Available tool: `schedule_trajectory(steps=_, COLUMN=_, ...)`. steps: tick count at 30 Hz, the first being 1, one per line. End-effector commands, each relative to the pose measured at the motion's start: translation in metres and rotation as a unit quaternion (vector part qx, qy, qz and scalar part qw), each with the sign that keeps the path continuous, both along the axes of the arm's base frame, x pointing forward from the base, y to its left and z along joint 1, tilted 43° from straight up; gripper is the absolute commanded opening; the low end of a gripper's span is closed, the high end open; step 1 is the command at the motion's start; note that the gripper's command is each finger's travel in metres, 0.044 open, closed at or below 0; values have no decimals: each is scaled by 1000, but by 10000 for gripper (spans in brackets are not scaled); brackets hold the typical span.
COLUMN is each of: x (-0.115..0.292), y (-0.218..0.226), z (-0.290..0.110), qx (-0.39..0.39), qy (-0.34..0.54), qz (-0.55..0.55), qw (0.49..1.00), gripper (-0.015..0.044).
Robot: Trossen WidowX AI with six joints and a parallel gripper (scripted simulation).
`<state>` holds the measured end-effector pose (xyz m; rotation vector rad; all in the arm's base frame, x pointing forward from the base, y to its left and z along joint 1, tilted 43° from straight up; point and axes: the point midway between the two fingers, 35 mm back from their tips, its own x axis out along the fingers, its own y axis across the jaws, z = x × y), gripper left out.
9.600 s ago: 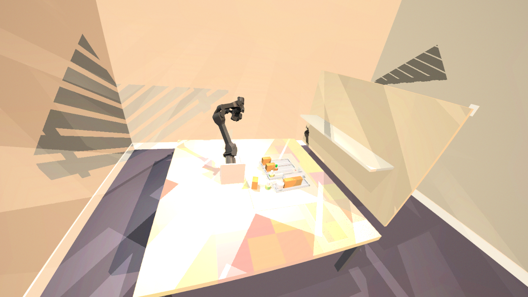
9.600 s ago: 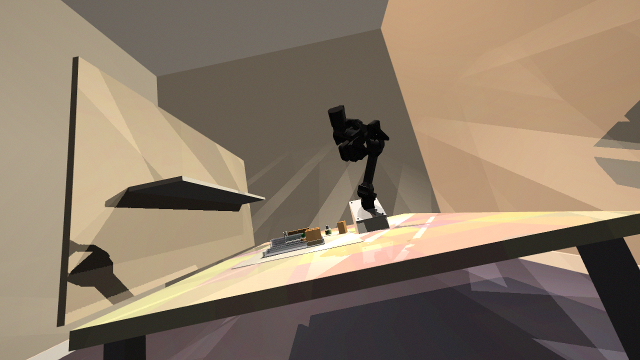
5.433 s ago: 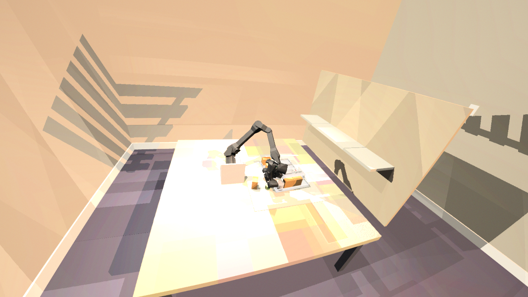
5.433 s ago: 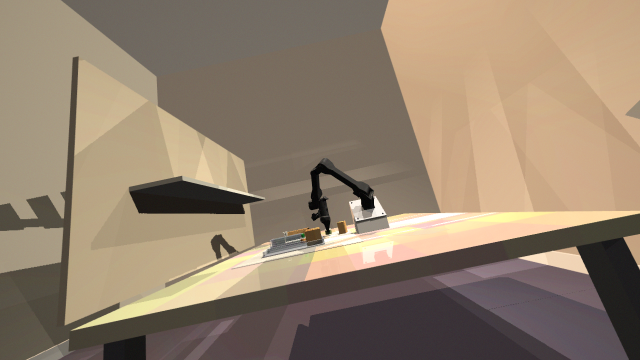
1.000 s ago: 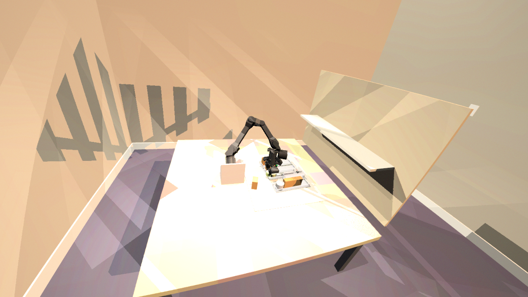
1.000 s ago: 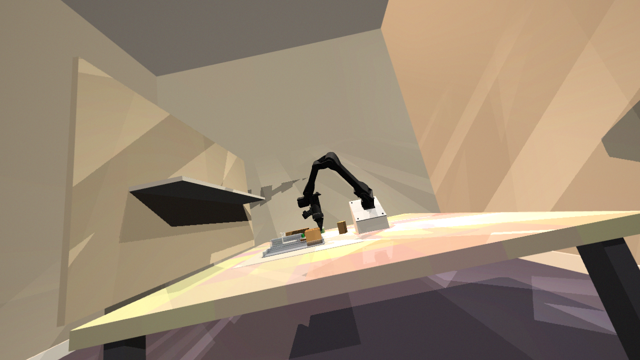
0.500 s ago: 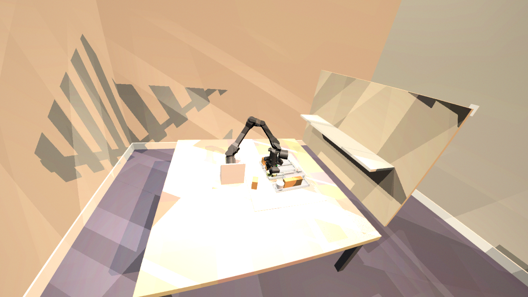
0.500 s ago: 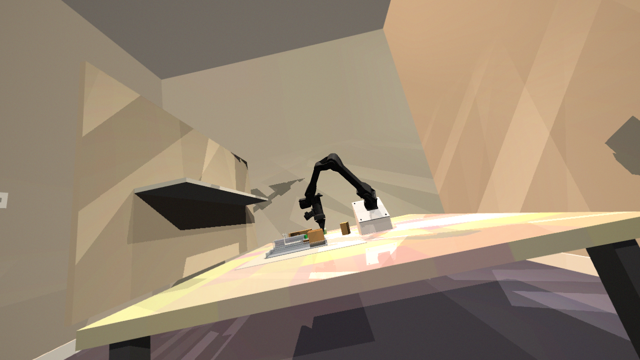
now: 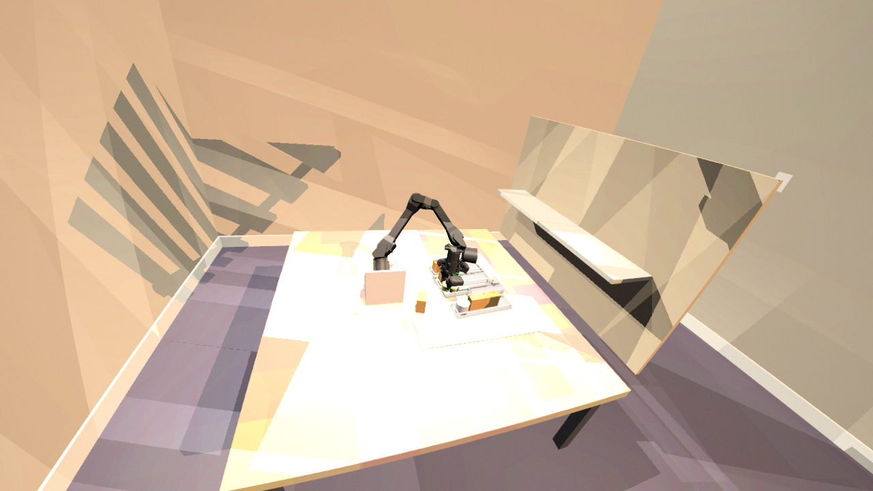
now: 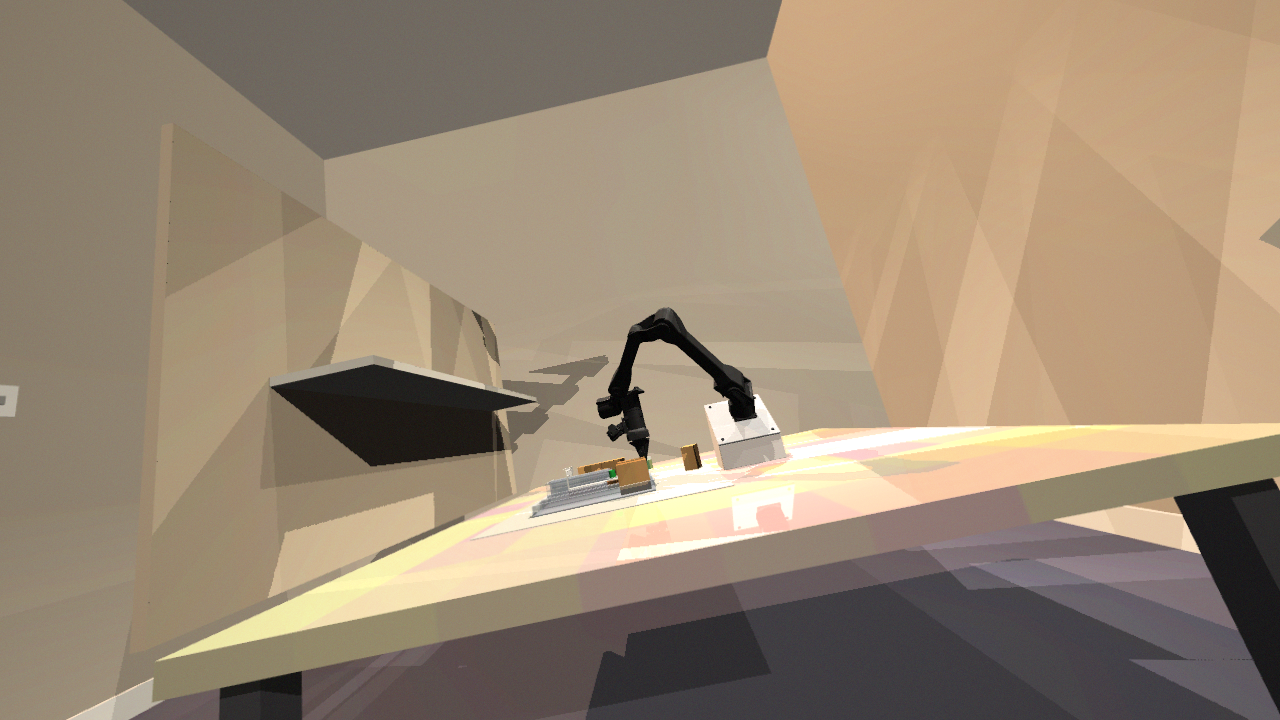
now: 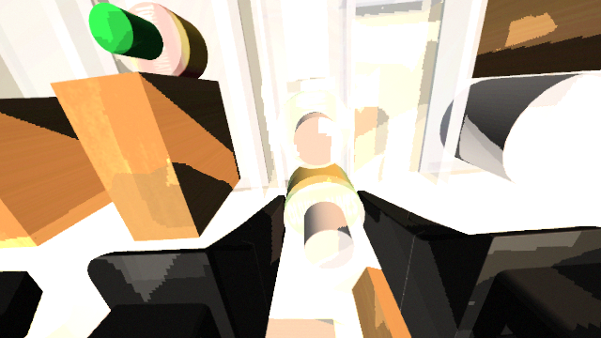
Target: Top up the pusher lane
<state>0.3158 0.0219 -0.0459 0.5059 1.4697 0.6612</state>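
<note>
My gripper (image 11: 320, 199) (image 9: 453, 280) (image 10: 640, 445) is shut on the loose jar (image 11: 326, 225), a small clear jar with a pale lid and a yellow-brown band. In the wrist view it sits between my two black fingers, right in front of the matching jar (image 11: 315, 136), which stands in the narrow clear-walled lane (image 11: 232, 70). The two jars look close together; I cannot tell if they touch. The white lane rack (image 9: 488, 286) (image 10: 572, 492) lies on the table under my gripper. The pusher plate is hidden.
A green-lidded jar (image 11: 141, 35) and orange boxes (image 11: 141, 150) stand in the lane to the left, a white cylinder (image 11: 526, 136) and a brown box to the right. A small orange box (image 9: 420, 302) (image 10: 690, 456) stands loose near the arm's pedestal (image 9: 384, 286). A wall shelf (image 9: 567, 238) overhangs beside the table.
</note>
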Motion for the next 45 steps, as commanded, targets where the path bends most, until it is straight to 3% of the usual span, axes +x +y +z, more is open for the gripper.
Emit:
schedule_trajectory(steps=1, x=12, y=-1, z=4, qx=2, qy=-15, qz=-3, qw=1000, gripper=0)
schedule_trajectory(steps=45, x=24, y=-1, z=8, qx=2, qy=-15, qz=-3, qw=1000, gripper=0)
